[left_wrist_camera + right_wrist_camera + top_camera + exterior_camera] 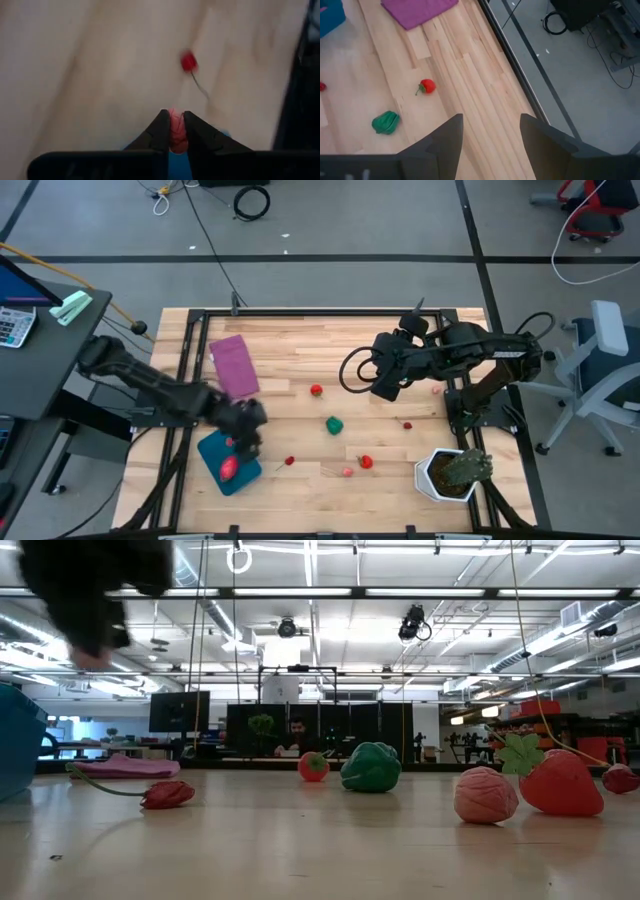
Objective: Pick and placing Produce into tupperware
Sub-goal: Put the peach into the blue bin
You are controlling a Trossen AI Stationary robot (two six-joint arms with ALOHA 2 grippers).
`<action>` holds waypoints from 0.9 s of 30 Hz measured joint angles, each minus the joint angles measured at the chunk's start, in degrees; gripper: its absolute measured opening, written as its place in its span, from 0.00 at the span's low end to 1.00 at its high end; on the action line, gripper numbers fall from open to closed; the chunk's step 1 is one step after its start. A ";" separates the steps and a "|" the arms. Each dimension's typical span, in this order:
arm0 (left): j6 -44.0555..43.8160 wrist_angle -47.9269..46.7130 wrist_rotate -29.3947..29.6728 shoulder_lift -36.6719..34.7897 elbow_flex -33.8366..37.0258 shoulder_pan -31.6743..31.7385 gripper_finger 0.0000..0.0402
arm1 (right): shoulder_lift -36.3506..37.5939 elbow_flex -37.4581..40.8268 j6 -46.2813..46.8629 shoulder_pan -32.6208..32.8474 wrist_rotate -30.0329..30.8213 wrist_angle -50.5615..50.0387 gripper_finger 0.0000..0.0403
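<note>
The teal tupperware [215, 450] sits near the table's near-left corner, and a red-pink piece [229, 468] shows inside it. My left gripper [240, 442] hangs above it, shut on a small red produce piece [175, 131]. It is blurred high at the top left of the low view [90, 640]. Other produce lies loose on the wood: a red tomato [316, 390], a green pepper [334, 424], a strawberry [365, 462], a pink piece [347, 472] and a stemmed red one [290, 461]. My right gripper [490, 135] is open, raised over the table's right half [385, 380]. My left gripper pinches the small red piece [176, 142] between its two fingers, coming from above and pointing down. The piece is lifted clear, with the teal container [175, 167] showing beneath it. Which part of the piece the fingers have cannot be told.
A flat purple rectangle [235, 365] lies on the far-left part of the table. A spiky green plant in a white pot [455, 472] stands at the near-right corner. Small red pieces [407, 424] lie on the right. Bare wood lies between the scattered produce.
</note>
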State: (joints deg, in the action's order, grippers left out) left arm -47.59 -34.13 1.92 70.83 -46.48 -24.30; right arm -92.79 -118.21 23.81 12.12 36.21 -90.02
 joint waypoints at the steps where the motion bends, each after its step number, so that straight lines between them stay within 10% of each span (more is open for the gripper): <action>1: -1.63 -0.97 0.00 -0.42 0.00 -2.28 0.10 | 0.00 0.00 0.00 0.00 0.00 0.00 0.51; 10: -13.84 -3.21 6.18 2.29 0.00 -16.22 0.12 | 0.02 0.00 0.11 0.00 0.44 0.24 0.51; 27: -20.77 2.99 5.55 19.72 0.00 -18.44 0.14 | 0.02 0.00 0.15 0.00 0.44 0.31 0.51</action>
State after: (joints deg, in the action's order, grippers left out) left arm -68.36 -31.15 7.47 90.55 -46.48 -42.74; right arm -92.77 -118.21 23.97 12.12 36.64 -89.71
